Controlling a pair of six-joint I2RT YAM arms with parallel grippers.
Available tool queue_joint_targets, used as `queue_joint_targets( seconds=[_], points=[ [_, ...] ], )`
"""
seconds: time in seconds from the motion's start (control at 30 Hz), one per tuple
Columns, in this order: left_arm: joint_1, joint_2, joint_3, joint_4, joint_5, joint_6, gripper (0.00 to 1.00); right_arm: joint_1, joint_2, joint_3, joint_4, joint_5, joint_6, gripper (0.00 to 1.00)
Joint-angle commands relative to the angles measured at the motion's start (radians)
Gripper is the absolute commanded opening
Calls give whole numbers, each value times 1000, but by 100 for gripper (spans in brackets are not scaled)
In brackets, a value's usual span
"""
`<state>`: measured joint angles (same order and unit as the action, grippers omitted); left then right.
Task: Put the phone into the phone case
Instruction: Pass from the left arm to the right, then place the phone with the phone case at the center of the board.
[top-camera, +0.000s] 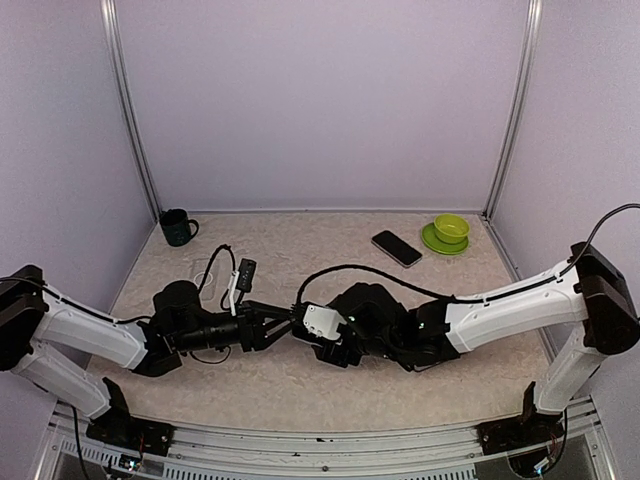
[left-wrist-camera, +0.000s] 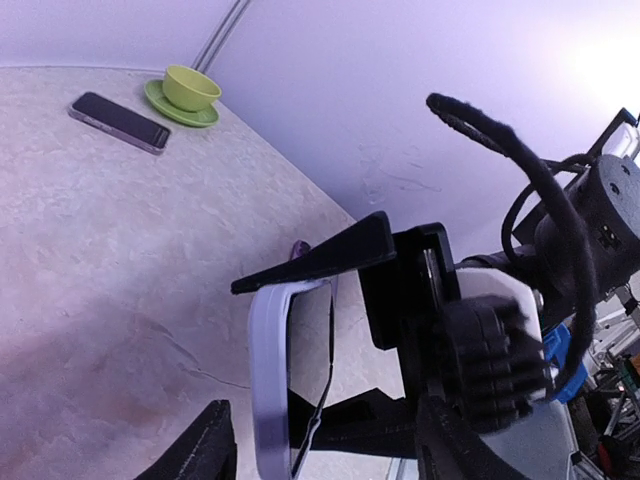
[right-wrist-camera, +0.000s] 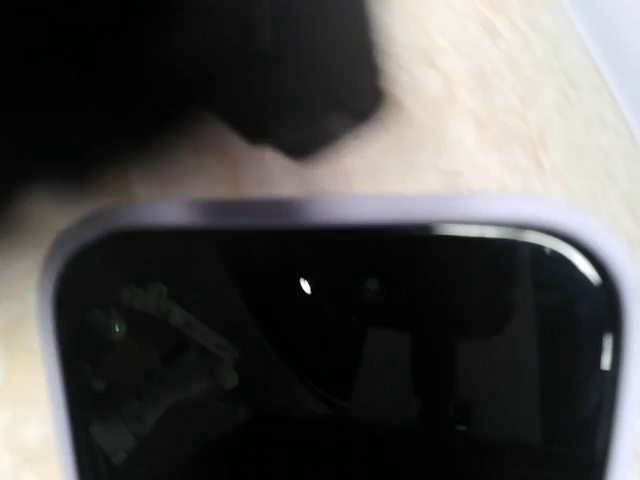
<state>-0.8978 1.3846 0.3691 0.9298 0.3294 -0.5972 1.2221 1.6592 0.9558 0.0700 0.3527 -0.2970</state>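
Top external view: both arms reach inward, meeting mid-table. The right gripper (top-camera: 303, 328) clamps the phone case (left-wrist-camera: 268, 380), phone (right-wrist-camera: 330, 360) inside, on edge; the left gripper (top-camera: 282, 324) holds its fingers (left-wrist-camera: 205, 450) spread around it. Beyond, a second phone (top-camera: 397, 248) lies flat.

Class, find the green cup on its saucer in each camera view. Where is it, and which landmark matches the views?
Top external: green cup at the far right of the table, near the back.
Left wrist: upper left of the picture.
Right wrist: not in it; the cased phone fills the view.
Shared landmark: the dark phone lying flat beside the saucer, also in the left wrist view.
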Motion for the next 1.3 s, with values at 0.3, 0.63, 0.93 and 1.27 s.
queue_joint_targets(
  seconds=[0.3,0.63,0.93,1.27],
  points=[
    [56,-170,-119,22,-235,-36,79,-125,-31,99,-50,23,149,55],
    [57,-209,-171,52,-266,-62,82,-234,71,247,-140,8,288,56],
    [48,-192,-181,84,-277,-76,82,-304,293,509,-309,3,483,56],
    [37,-200,-201,94,-301,-82,82,-376,492,710,-352,-76,717,56]
  ],
)
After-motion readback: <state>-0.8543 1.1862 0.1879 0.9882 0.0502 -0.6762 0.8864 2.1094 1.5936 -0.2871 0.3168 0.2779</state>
